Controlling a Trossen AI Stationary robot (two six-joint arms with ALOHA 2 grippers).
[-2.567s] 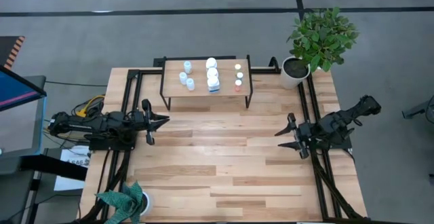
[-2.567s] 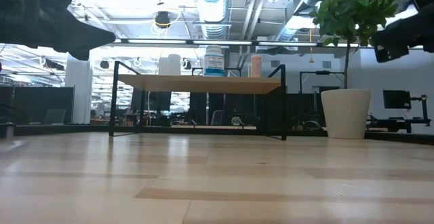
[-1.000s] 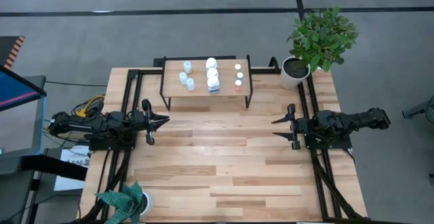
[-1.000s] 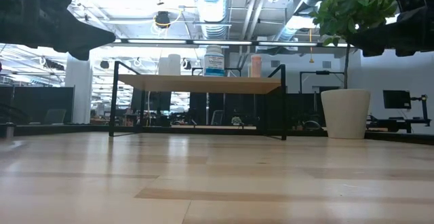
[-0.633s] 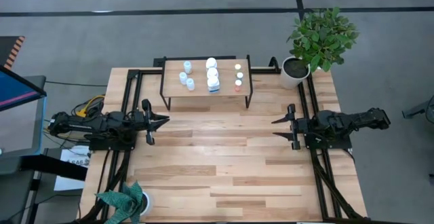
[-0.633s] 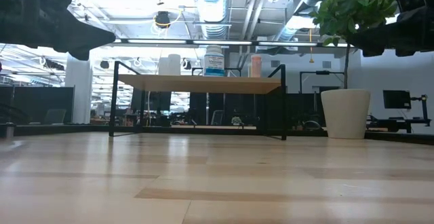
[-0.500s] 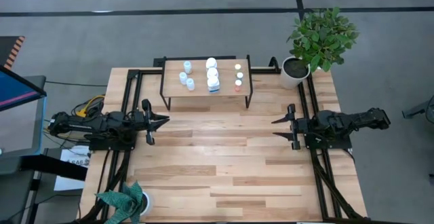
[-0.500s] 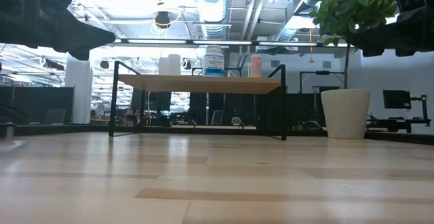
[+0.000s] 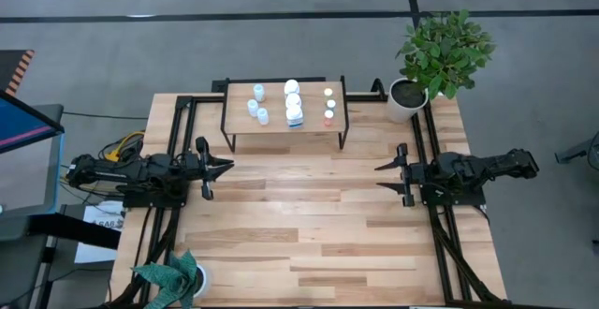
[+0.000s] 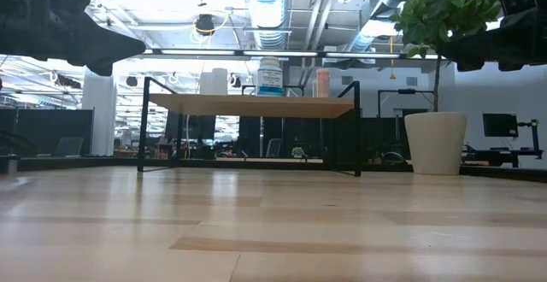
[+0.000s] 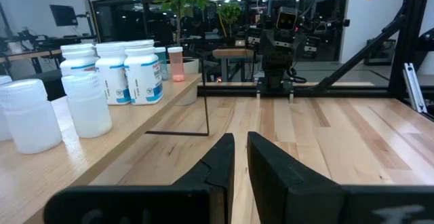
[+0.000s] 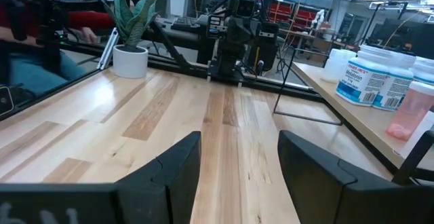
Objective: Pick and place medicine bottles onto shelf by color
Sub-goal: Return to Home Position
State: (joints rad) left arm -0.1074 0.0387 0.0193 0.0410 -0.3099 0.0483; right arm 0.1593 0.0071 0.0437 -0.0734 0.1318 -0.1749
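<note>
**Bottles all on the shelf, both arms raised at the table's sides**

High view: your shelf (image 9: pixel 314 103) stands at the far middle of the table (image 9: pixel 299 243). Nine bottles (image 9: pixel 293 101) sit on its top in three short rows. Three pale ones are on the left and three bigger white ones in the middle. Three tiny ones are on the right, the nearest of them orange (image 9: pixel 328 117). The left gripper (image 9: pixel 225 166) hangs well above the table at the table's left side, pointing inward. The right gripper (image 9: pixel 382 178) hangs at the right side, facing it. Both are well apart from the shelf. A big plant (image 9: pixel 440 51) stands at the far right corner and a small plant (image 9: pixel 173 276) at the near left one.

Low view: you see the shelf (image 10: pixel 248 104) mid-table. A blue-labelled bottle (image 10: pixel 269 77) and the orange one (image 10: pixel 322 83) are upright on it. The left arm (image 10: pixel 77 26) and right arm (image 10: pixel 504 34) hang dark in the upper corners.

Left wrist view: your left gripper (image 11: pixel 241 139) has its fingers almost pressed together with only a thin slit between, and it holds nothing. The shelf top (image 11: pixel 135 122) runs alongside, carrying the bottles.

Right wrist view: your right gripper (image 12: pixel 239 139) has its fingers spread wide, with bare table between them. The shelf edge (image 12: pixel 359 125) with its bottles is near. A person (image 12: pixel 27 54) sits beyond the table.
</note>
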